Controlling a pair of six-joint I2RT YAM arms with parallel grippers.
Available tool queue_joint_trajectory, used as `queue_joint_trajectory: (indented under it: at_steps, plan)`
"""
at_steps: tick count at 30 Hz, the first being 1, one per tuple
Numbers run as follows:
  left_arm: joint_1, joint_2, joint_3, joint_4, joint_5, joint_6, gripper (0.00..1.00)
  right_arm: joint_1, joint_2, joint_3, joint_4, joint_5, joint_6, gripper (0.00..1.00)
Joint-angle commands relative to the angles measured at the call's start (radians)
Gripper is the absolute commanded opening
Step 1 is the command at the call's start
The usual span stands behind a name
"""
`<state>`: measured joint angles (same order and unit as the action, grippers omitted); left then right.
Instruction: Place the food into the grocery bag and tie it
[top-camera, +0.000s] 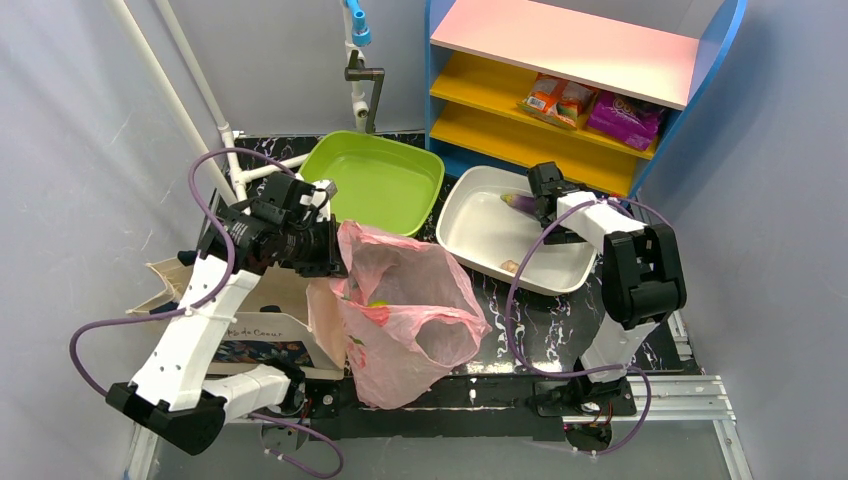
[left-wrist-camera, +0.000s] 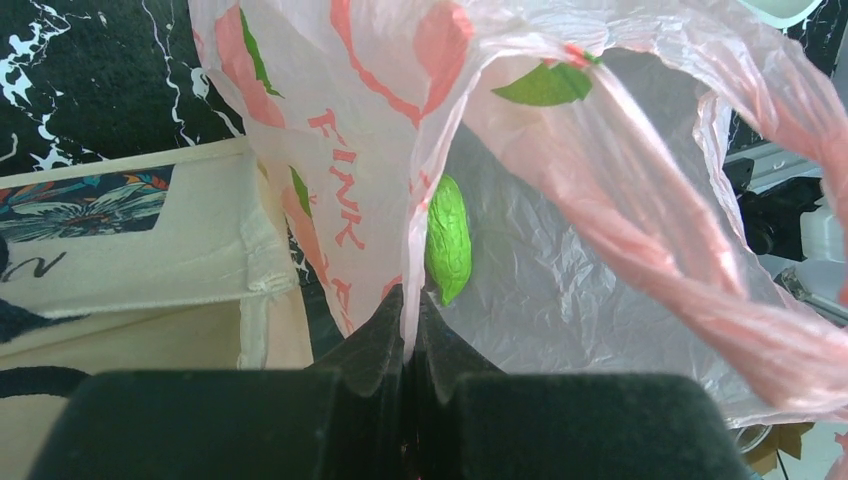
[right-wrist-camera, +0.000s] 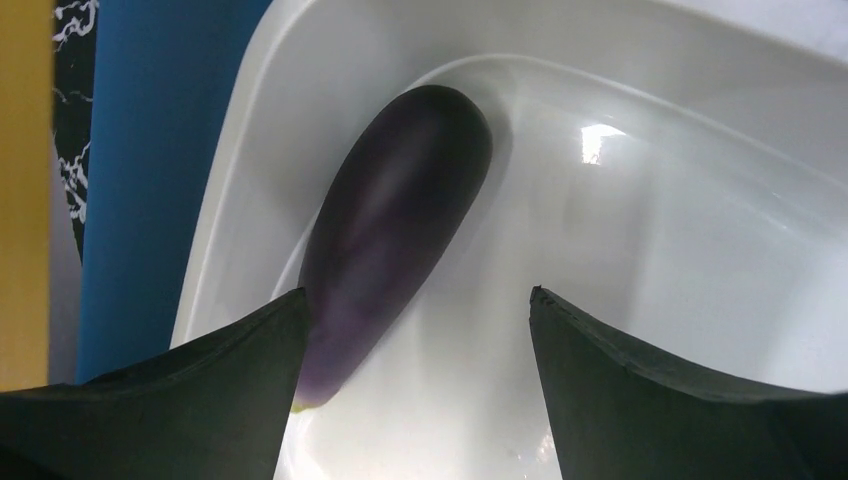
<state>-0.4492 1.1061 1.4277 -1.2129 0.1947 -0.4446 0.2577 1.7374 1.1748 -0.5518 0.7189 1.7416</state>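
The pink grocery bag stands open in the middle of the table. My left gripper is shut on its left rim and holds it up. A green vegetable lies inside the bag. My right gripper is open over the white tray, low inside it. The dark-purple eggplant lies in the tray's corner, its stem end by my left finger, with the other finger well apart from it. The eggplant also shows in the top view. The pear is not in view.
A green tray stands behind the bag. A beige floral tote lies under my left arm. A blue shelf unit with snack packets stands at the back right, close behind the white tray. A small brown bit lies in the white tray.
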Motion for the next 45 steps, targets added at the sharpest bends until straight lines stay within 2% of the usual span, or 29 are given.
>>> queue_joint_trajectory:
  at_steps: [1,6,11,13,19,26,32,39,41,42,44,45]
  plan:
    - [-0.005,0.025,0.044,-0.022,-0.013,0.022,0.0,-0.019,0.034,-0.002,0.03,0.025,0.102,0.86]
    - [-0.004,0.063,0.059,-0.019,-0.017,0.034,0.0,-0.036,0.06,-0.004,0.056,0.006,0.104,0.8]
    - [-0.003,0.096,0.072,-0.011,-0.016,0.045,0.0,-0.046,0.078,-0.006,0.071,-0.014,0.101,0.71]
    - [-0.002,0.106,0.077,-0.01,-0.016,0.048,0.0,-0.047,0.076,-0.017,0.076,-0.019,0.114,0.64]
    - [0.002,0.126,0.09,-0.007,-0.018,0.059,0.0,-0.048,0.071,-0.051,0.111,-0.029,0.104,0.56]
    - [0.003,0.118,0.091,-0.009,-0.018,0.066,0.0,-0.054,0.034,-0.08,0.165,-0.059,0.009,0.34]
    - [0.003,0.096,0.072,0.003,-0.003,0.064,0.0,-0.049,-0.039,-0.083,0.197,-0.138,-0.133,0.29]
    - [0.003,0.058,0.046,0.026,0.031,0.051,0.0,-0.031,-0.156,-0.146,0.212,-0.166,-0.184,0.23]
    - [0.003,0.049,0.04,0.032,0.042,0.045,0.0,-0.028,-0.194,-0.164,0.206,-0.169,-0.197,0.25]
    - [0.003,0.044,0.039,0.034,0.048,0.042,0.0,-0.027,-0.211,-0.176,0.212,-0.167,-0.206,0.31]
    - [0.003,0.034,0.034,0.039,0.058,0.035,0.0,-0.032,-0.235,-0.198,0.239,-0.161,-0.225,0.58]
    - [0.003,0.029,0.029,0.042,0.062,0.032,0.0,-0.041,-0.237,-0.2,0.24,-0.162,-0.227,0.67]
